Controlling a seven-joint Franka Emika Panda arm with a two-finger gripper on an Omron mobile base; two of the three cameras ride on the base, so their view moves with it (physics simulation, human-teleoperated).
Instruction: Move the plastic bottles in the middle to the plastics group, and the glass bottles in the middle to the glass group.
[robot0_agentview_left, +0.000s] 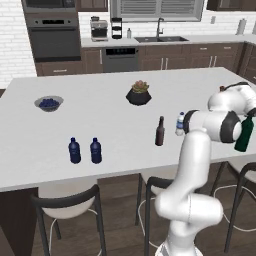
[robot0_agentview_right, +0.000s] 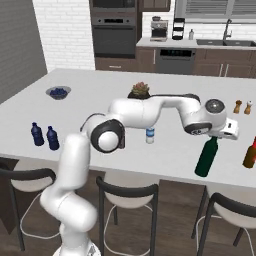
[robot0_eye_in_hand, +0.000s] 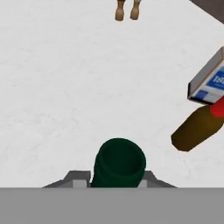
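- The gripper (robot0_agentview_right: 216, 136) pinched the green bottle's (robot0_agentview_right: 206, 159) neck, base on the counter (robot0_agentview_right: 165, 150) beside a brown bottle (robot0_agentview_right: 250, 152).
- Releasing well likely meant opening straight, then lifting clear without tipping it.

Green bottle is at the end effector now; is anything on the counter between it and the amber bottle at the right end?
Nothing visible. The green bottle stands left of the amber bottle with bare counter between; the end effector is at its neck.

A kitchen: wall oven (robot0_agentview_left: 53, 36), sink (robot0_agentview_left: 161, 38), island counter (robot0_agentview_left: 110, 112), stools (robot0_agentview_left: 67, 205)
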